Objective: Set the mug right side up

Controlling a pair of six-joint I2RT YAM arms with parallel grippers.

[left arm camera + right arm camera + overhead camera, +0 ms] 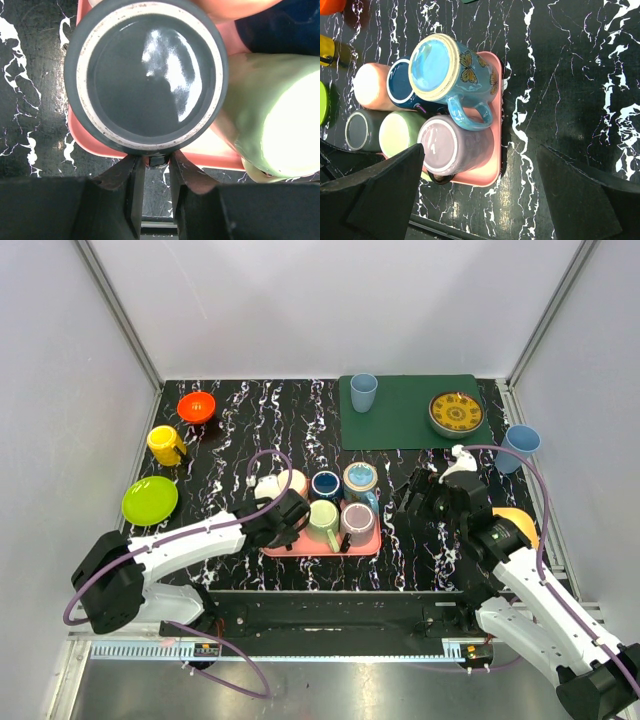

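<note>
Right now my left pincer (157, 162) sits at the edge of the upside-down grey mug (150, 75).
I see the mug base-up at the near left corner of the pink tray (85, 145), with a pale green mug (270, 115) just beside it. The left pincer is narrow, its 2 fingers flanking a dark stub at the mug's edge; I cannot tell whether they press on it. My right pincer (482, 160) hangs wide open above the bench (560, 75), holding nothing.

A black bench (270, 420) veined with white marbling stands inside a booth of plain pale walls (330, 300), which meet at slanting aluminium posts (121, 315) in the corners. Soft, even light falls from above and glints on the glossy top.
</note>
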